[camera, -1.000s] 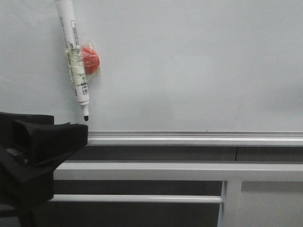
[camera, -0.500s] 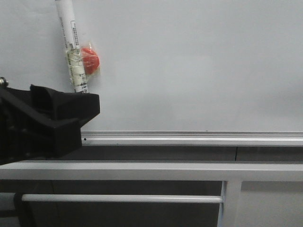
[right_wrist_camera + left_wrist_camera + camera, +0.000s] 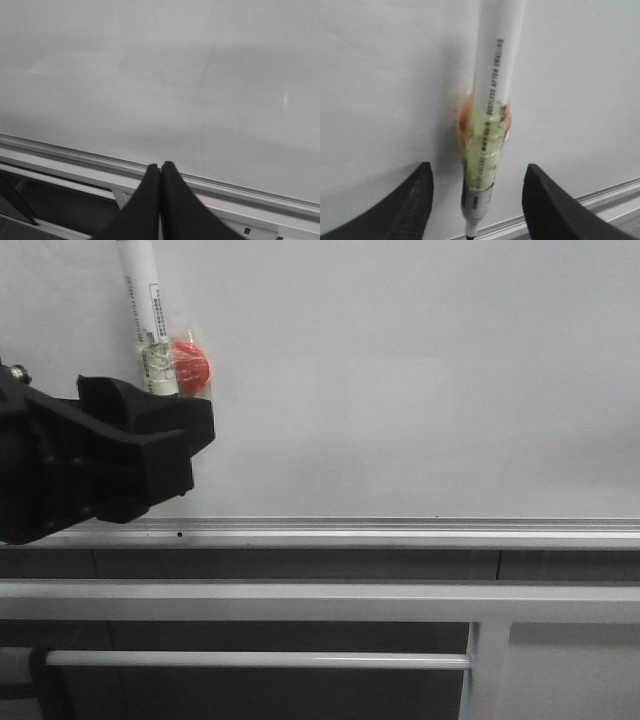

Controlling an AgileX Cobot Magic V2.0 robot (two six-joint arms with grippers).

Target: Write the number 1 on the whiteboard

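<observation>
Left wrist view, marker pen [image 3: 490, 110] on whiteboard [image 3: 380, 75] between spread left gripper [image 3: 477, 200] fingers, untouched, print unreadable, right gripper [image 3: 160, 172] pressed closed, empty.

1. The whiteboard [image 3: 420, 380] fills the back of the scene, with its aluminium rail [image 3: 400, 532] running along the bottom edge.
2. A marker pen [image 3: 144, 315] hangs nearly upright against the board at far left, and a magnet disc [image 3: 190, 368] sits just right of it, touching.
3. The left gripper [image 3: 150, 440] is in front of the pen's lower end, fingers [image 3: 415, 195] on either side.
4. Metal bars [image 3: 300, 600] run below the rail.
</observation>
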